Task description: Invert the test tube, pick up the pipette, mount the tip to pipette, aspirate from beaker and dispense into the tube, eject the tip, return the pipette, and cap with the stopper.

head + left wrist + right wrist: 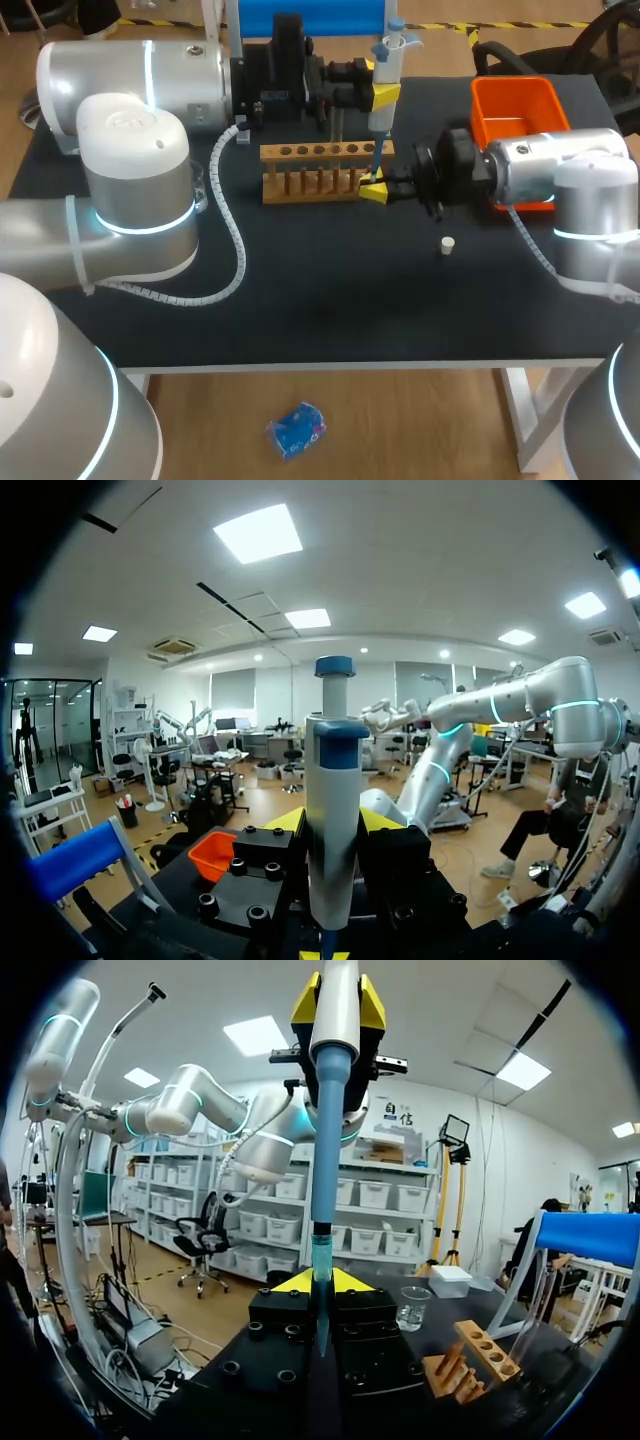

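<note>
Black desk, rack toward the back. L tool is clamped on the pipette, which stands upright w/ its nose straight down in a pipette tip. R tool pinches that tip beside the rack's right end. L arm is high, R arm low & level.

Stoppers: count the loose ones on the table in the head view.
1. The small white stopper lies on the black table, between the wooden rack and the table's near edge, touching nothing. More may be hidden.
</note>
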`<state>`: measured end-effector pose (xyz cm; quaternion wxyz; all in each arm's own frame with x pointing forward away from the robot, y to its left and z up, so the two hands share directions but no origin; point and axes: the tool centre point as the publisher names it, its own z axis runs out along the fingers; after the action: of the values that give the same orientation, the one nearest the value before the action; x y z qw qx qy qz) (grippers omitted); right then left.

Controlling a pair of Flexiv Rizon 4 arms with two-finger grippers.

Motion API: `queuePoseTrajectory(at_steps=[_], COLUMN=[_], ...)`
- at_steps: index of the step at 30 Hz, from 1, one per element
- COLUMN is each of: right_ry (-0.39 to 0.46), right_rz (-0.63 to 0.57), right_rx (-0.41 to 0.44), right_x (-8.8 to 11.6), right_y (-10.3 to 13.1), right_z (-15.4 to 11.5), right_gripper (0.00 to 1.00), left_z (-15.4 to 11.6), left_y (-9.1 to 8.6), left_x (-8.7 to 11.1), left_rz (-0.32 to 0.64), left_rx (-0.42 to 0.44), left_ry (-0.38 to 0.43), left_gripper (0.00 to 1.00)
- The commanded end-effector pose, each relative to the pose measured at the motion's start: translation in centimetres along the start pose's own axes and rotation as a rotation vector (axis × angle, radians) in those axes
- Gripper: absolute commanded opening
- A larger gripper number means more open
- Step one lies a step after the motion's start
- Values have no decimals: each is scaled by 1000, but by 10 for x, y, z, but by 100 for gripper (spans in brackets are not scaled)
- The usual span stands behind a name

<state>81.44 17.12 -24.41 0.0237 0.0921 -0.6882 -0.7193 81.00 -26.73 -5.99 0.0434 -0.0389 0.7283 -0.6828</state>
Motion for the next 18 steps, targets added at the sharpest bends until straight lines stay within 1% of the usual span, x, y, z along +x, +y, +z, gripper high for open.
queuePoseTrajectory(at_steps=[1, 6, 13, 18], right_ry=[1, -1, -17, -22], right_rz=[9, 22, 0, 19], right_rx=[-1, 1, 28, 25], right_x=[0, 0, 0, -1], right_y=[2, 2, 5, 6], right_z=[-1, -2, -2, -2], right_gripper=[0, 0, 0, 0], left_z=[0, 0, 0, 0], left_y=[3, 3, 3, 3], left_x=[1, 1, 1, 1], left_rz=[-1, -1, -1, -1], left_rx=[2, 2, 2, 2], left_ry=[1, 1, 1, 1], left_gripper=[0, 0, 0, 0])
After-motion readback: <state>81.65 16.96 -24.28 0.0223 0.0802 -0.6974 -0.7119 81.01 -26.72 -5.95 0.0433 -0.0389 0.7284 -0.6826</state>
